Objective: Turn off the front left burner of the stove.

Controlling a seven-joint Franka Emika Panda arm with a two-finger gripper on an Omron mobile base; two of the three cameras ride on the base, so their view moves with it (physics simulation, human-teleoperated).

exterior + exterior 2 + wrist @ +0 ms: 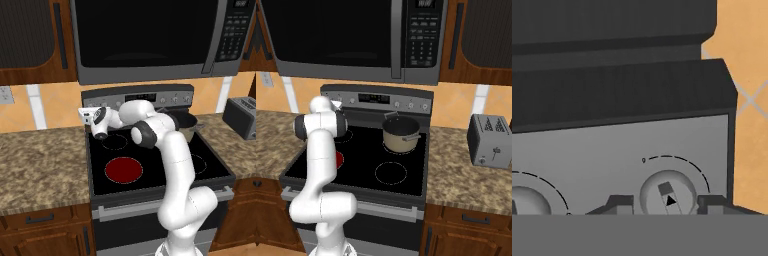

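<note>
End effector (664, 202) astride knob (668, 192) (contact unclear); front left burner (123, 170) red.

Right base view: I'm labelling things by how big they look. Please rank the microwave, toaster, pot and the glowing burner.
1. Microwave, largest by far.
2. Toaster and pot look about alike; I won't rank them.
3. Glowing burner, smallest as seen, but the arm hides most of it.
</note>
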